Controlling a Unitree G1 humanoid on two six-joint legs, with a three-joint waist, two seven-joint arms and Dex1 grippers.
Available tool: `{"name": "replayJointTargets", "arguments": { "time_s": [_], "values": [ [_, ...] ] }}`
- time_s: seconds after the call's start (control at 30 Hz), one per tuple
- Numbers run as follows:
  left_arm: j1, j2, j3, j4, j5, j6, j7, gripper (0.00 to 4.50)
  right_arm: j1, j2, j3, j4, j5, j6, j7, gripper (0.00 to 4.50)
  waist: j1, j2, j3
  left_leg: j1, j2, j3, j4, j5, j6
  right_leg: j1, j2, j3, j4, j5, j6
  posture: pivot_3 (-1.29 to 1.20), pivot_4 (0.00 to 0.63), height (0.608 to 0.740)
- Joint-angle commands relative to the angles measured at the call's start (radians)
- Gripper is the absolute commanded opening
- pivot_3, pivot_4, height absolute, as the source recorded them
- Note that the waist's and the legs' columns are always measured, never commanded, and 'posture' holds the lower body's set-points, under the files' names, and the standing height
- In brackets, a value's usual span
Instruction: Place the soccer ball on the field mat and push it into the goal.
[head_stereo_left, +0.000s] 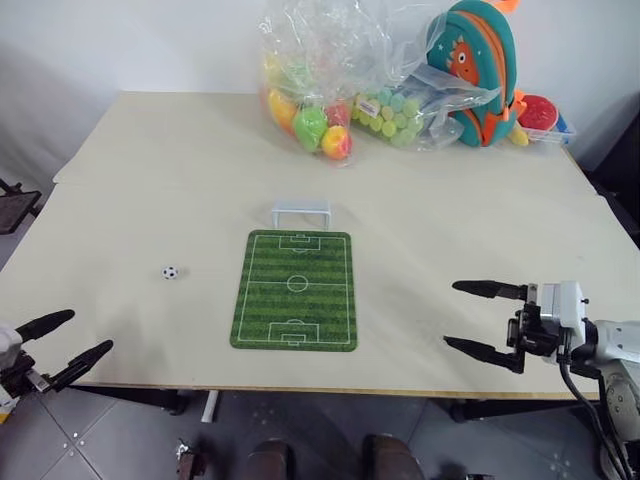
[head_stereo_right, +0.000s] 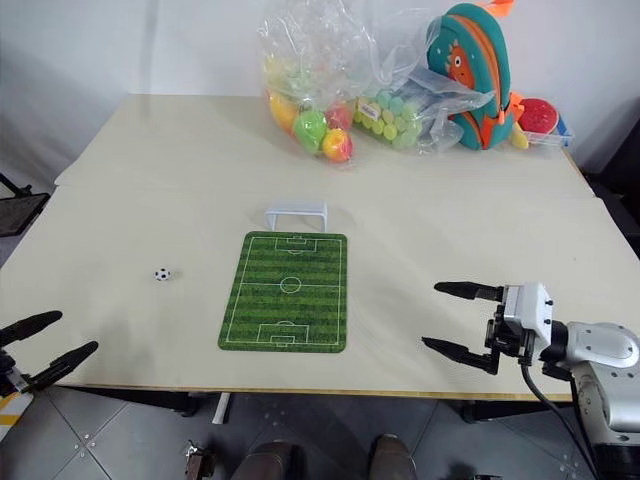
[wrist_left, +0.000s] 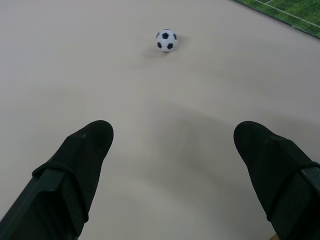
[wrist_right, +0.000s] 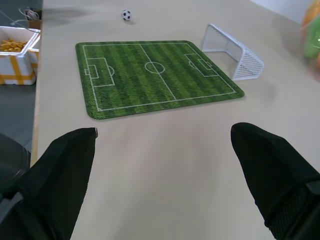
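Note:
The soccer ball (head_stereo_left: 169, 272) is a tiny white ball with black patches, lying on the bare table to the left of the field mat (head_stereo_left: 295, 290). That mat is green, striped and marked with white pitch lines. The white goal (head_stereo_left: 301, 213) stands just beyond the mat's far end. My left gripper (head_stereo_left: 68, 337) hovers open at the table's near left corner, short of the ball (wrist_left: 166, 40), with nothing between its fingers. To the right of the mat (wrist_right: 155, 75), over the table's near edge, my right gripper (head_stereo_left: 465, 315) is open and empty, pointing left toward it.
At the back of the table (head_stereo_left: 150, 180) lie clear plastic bags of coloured balls (head_stereo_left: 315, 125), a teal and orange backpack (head_stereo_left: 475, 70) and a clear container with a red round thing in it. A white box with yellow tape (wrist_right: 15, 55) sits below the table's edge.

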Motion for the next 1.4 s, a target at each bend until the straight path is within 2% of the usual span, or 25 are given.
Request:
{"name": "replayJointTargets", "arguments": {
  "time_s": [0.03,0.17,0.3,0.4,0.5,0.7,0.9,0.97,1.07,1.17,1.4],
  "values": [
    [-0.002,-0.003,0.03,-0.027,-0.016,0.008,0.036,4.45,0.013,0.009,0.006,-0.037,0.013,-0.011,0.015,4.5,0.001,0.0,0.0,0.0,0.0,0.0,0.0,0.0,0.0,0.0,0.0,0.0,0.0,0.0,0.0,0.0,0.15,0.74],
    [0.019,-0.034,0.076,-0.007,-0.057,0.046,0.075,4.45,-0.023,0.062,0.042,-0.135,0.087,0.076,-0.048,4.5,-0.003,0.0,0.0,0.0,0.001,0.0,0.0,0.0,0.0,0.0,0.0,0.0,0.0,0.0,0.0,0.0,0.15,0.74],
    [0.0,-0.078,0.128,0.069,-0.099,0.077,0.13,4.45,-0.057,0.159,0.099,-0.234,0.106,0.061,-0.098,4.5,-0.005,0.0,0.0,0.001,0.001,-0.004,0.0,0.0,-0.001,-0.001,0.0,0.0,0.001,0.0,0.0,0.0,0.15,0.74],
    [-0.014,-0.111,0.115,0.067,-0.101,0.094,0.15,4.45,-0.072,0.228,0.12,-0.259,0.158,0.048,-0.087,4.5,0.004,-0.002,-0.001,0.0,0.0,-0.004,0.0,0.0,0.0,-0.001,0.0,0.0,0.001,0.0,0.0,0.0,0.15,0.74],
    [-0.024,-0.155,0.078,0.032,-0.101,0.109,0.158,4.45,-0.116,0.27,0.145,-0.216,0.127,0.009,-0.075,4.5,0.006,-0.003,-0.002,0.0,0.0,-0.004,0.001,0.0,0.0,0.0,0.0,-0.001,0.001,0.001,-0.001,0.0,0.15,0.74],
    [-0.08,-0.171,0.029,-0.141,-0.153,0.201,0.162,4.45,-0.158,0.287,0.147,-0.161,0.094,-0.027,-0.084,4.5,0.004,-0.006,-0.004,0.0,0.0,-0.006,0.001,0.0,0.0,0.0,0.0,-0.001,0.001,0.001,-0.001,0.0,0.15,0.74],
    [-0.223,-0.152,-0.083,-0.198,-0.099,0.28,0.24,4.45,-0.133,0.278,0.149,-0.152,0.089,-0.024,-0.08,4.5,0.001,-0.006,-0.004,0.0,0.0,-0.006,0.001,0.0,-0.001,0.0,0.001,-0.001,0.001,0.001,-0.001,0.0,0.15,0.74],
    [-0.26,-0.146,-0.115,-0.183,-0.078,0.312,0.265,4.45,-0.13,0.279,0.151,-0.153,0.088,-0.023,-0.083,4.5,0.001,-0.006,-0.004,0.0,0.0,-0.006,0.001,0.0,-0.001,-0.001,0.001,-0.001,0.002,0.001,-0.001,0.0,0.15,0.74],
    [-0.376,-0.138,-0.21,-0.068,0.016,0.328,0.316,4.45,-0.116,0.288,0.157,-0.151,0.083,-0.035,-0.081,4.5,0.0,-0.006,-0.003,0.001,0.0,-0.005,0.001,0.0,-0.001,-0.001,0.001,-0.001,0.002,0.001,-0.001,0.0,0.15,0.74],
    [-0.463,-0.14,-0.254,0.019,0.068,0.325,0.354,4.45,-0.106,0.294,0.159,-0.147,0.079,-0.045,-0.076,4.5,0.001,-0.006,-0.004,0.0,0.0,-0.001,0.001,0.001,-0.001,-0.001,0.002,-0.003,0.002,0.001,-0.001,0.0,0.15,0.74],
    [-0.501,-0.144,-0.297,0.076,0.102,0.308,0.335,4.45,-0.081,0.307,0.157,-0.142,0.071,-0.071,-0.082,4.5,0.0,-0.006,-0.003,0.0,0.001,0.0,0.001,0.001,-0.002,-0.002,0.001,-0.006,0.002,0.001,-0.001,0.0,0.15,0.74]
  ]
}}
